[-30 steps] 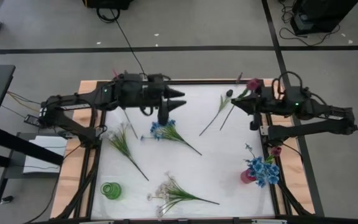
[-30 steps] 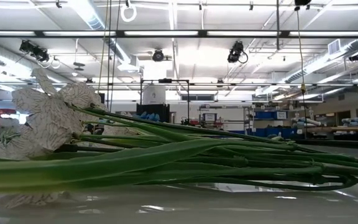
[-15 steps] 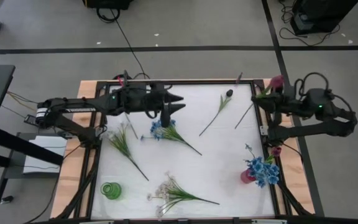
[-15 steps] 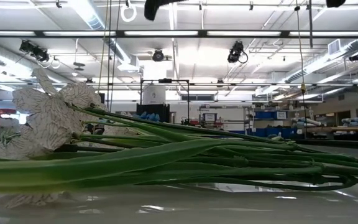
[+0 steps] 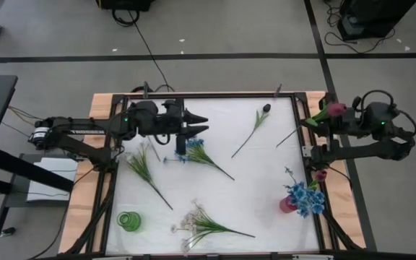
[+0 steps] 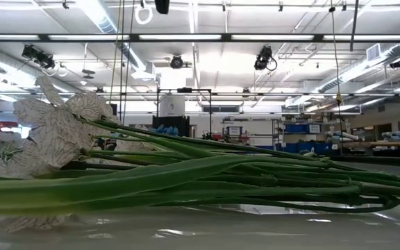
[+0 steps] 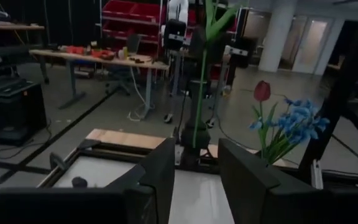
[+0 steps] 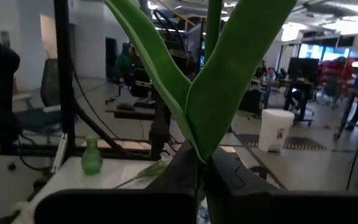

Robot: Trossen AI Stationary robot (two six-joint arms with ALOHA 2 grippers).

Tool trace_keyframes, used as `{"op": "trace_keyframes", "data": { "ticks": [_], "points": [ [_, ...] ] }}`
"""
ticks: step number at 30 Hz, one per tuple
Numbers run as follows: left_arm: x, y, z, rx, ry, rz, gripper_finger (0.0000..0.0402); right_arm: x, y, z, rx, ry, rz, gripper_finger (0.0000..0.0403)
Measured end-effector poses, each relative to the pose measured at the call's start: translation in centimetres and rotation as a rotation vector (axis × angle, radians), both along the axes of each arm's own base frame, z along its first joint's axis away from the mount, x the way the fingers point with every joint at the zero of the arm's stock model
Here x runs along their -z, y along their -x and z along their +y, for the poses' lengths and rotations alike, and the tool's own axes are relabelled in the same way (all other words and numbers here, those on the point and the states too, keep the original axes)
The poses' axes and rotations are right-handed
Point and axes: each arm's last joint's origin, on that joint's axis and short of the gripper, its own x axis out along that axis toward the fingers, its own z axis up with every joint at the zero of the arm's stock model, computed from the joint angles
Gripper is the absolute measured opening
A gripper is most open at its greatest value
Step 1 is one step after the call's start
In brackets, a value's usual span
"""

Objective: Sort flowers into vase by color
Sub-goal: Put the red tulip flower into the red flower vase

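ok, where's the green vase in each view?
High: green vase at bottom left, near the table's corner.
Low: not in it.
Left wrist: not in it.
Right wrist: standing on the table, beyond the held flower.
Shared landmark: the white table.

Flowers (image 5: 202, 154) scattered flat — red tulip (image 5: 336, 110) aloft

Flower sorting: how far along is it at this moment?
Done: blue blossoms stand in the pink vase. In hand: the right gripper is shut on a dark red tulip. Left: four flowers lie on the white table; the green glass vase is empty.
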Motion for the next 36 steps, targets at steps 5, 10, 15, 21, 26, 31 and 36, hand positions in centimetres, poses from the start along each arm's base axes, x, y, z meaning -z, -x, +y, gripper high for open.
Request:
{"op": "trace_keyframes", "data": {
  "ticks": [5,10,15,21,26,31,36],
  "points": [
    [0.2,-0.1,0.0,0.000,0.001,0.013,0.0126,0.0,-0.1,-0.3,0.107,0.032,0.011,0.0014],
    [0.1,-0.1,0.0,0.000,0.001,0.007,0.0126,0.5,0.3,-0.8,0.298,-0.037,0.042,0.0014],
    [0.1,-0.1,0.0,0.000,0.001,0.007,0.0126,2.4,0.6,-1.0,0.350,-0.138,0.207,0.0014],
    [0.1,-0.1,0.0,0.000,0.001,0.007,0.0126,3.7,0.8,-0.6,0.254,-0.252,0.330,0.0014],
    [0.1,-0.1,0.0,0.000,0.001,0.008,0.0126,3.8,0.7,0.0,0.020,-0.285,0.370,0.0014],
    [0.1,-0.1,0.0,0.000,0.001,0.007,0.0126,3.2,0.5,0.7,-0.220,-0.266,0.334,0.0014],
    [0.1,-0.1,0.0,0.000,0.002,0.007,0.0126,2.5,0.6,1.4,-0.474,-0.237,0.284,0.0014]
  ]
}}
